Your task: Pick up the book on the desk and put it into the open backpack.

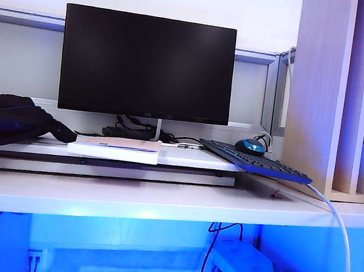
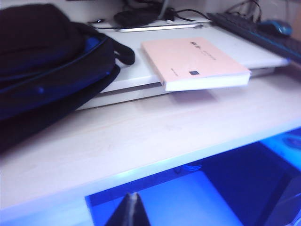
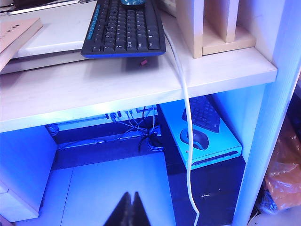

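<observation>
The book (image 1: 115, 148) is seen lying flat, cover up, on a raised white shelf board (image 1: 192, 158) that sits on the desk (image 1: 160, 203). In the exterior view its long axis runs left to right, parallel to the desk's front edge, with the white page edges facing the camera. In the left wrist view the book (image 2: 193, 62) is seen overhanging the board's front edge, one corner projecting over the desk surface (image 2: 155, 136). The pale pink cover carries a small dark mark near that front corner.

The backpack (image 1: 8, 121) is noted at the left end of the board, slumped on its side, apart from the book. In the left wrist view the backpack (image 2: 47, 56) shows blue trim and a black strap loop turned toward the book; whether its mouth stands open cannot be told, and no contents are visible.

A black monitor (image 1: 147, 65) stands behind the book. A black-and-blue keyboard (image 1: 255, 161) is laid at an angle to the right, a blue mouse (image 1: 250, 146) just behind it.

The left gripper (image 2: 130, 207) is held low in front of the desk, a little above its top, jaws closed together on nothing. The right gripper (image 3: 129, 207) is likewise held a little above desk level, over the floor, jaws pressed together and empty.
</observation>
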Controlling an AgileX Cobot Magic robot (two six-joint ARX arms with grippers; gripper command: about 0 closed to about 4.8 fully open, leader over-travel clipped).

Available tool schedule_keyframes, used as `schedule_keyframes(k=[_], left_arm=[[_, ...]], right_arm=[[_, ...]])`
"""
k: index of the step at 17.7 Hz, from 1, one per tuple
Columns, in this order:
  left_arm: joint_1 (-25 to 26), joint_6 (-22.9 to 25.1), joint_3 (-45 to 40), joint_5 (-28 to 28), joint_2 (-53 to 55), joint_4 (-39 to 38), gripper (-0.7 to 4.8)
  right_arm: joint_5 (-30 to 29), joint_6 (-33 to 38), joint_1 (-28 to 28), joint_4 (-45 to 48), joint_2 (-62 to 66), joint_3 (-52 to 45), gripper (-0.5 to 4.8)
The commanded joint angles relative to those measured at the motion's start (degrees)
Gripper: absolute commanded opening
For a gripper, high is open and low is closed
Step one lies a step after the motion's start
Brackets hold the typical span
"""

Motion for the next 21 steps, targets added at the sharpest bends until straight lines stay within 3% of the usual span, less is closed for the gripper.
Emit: schedule_keyframes(k=[1,5,14,16,19,20,21], left_arm=[[0.0,1.1,0.0,-0.7,0.0,-1.4,-0.06],[-5.9,1.0,0.0,-1.3,0.0,-1.5,-0.06],[-6.3,-4.3,0.0,-1.3,0.0,-1.5,-0.06],[-6.3,-13.5,0.0,-0.9,0.0,1.9,-0.05],[-6.3,-23.2,0.1,1.9,0.0,18.4,0.00],[-6.3,-25.7,0.2,1.9,0.0,21.6,0.17],[-6.3,-28.2,0.2,1.9,0.0,25.0,0.83]], right_arm=[[-0.3,-0.1,0.0,-0.6,-0.2,0.0,0.00],[-0.9,-0.1,0.0,-0.7,0.5,0.0,-0.01],[-1.6,-0.1,0.0,-0.5,1.1,0.0,0.00],[-1.9,-0.1,0.0,0.3,1.1,0.1,0.00],[-6.8,0.0,0.0,5.2,0.8,1.0,0.18],[-8.0,0.7,0.0,6.4,0.8,1.3,0.67],[-8.3,2.3,0.0,8.4,0.8,1.6,1.46]])
